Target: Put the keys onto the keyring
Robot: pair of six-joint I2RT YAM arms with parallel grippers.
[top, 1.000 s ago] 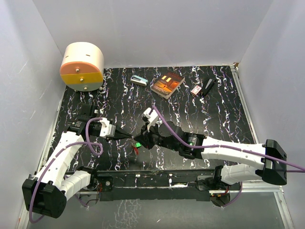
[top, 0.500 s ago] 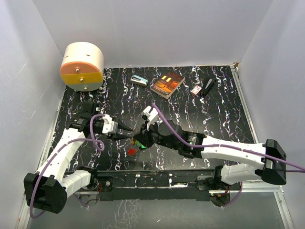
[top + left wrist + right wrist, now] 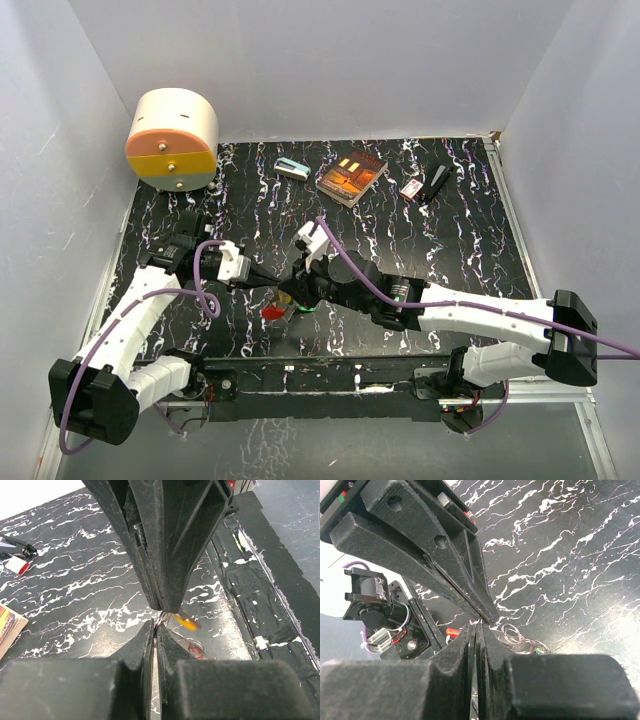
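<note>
Both arms met tip to tip over the black marbled table (image 3: 450,245), well to the near side of the book (image 3: 351,176) and a little to its left.

Left gripper (image 3: 155,626): jaws pressed together to a hairline slit. Thin wire showed right at the tips, but I could not tell whether it was pinched.

Right gripper (image 3: 476,628): jaws likewise closed, with no real gap. I could not make out a hold on anything here either.

The keys (image 3: 278,308) sat bunched just beside that meeting point, far nearer me than the book. The red key (image 3: 271,312) was farthest from the book. The yellow key (image 3: 186,622) was a blur just beside the tips, and the green key (image 3: 540,651) was barely in view. The wire loops of the keyring (image 3: 514,634) were just beside the right fingertips.

A teal-and-white box (image 3: 291,168) lay just left of the book and a red-and-white box (image 3: 411,188) to its right, both well apart from the keys.
</note>
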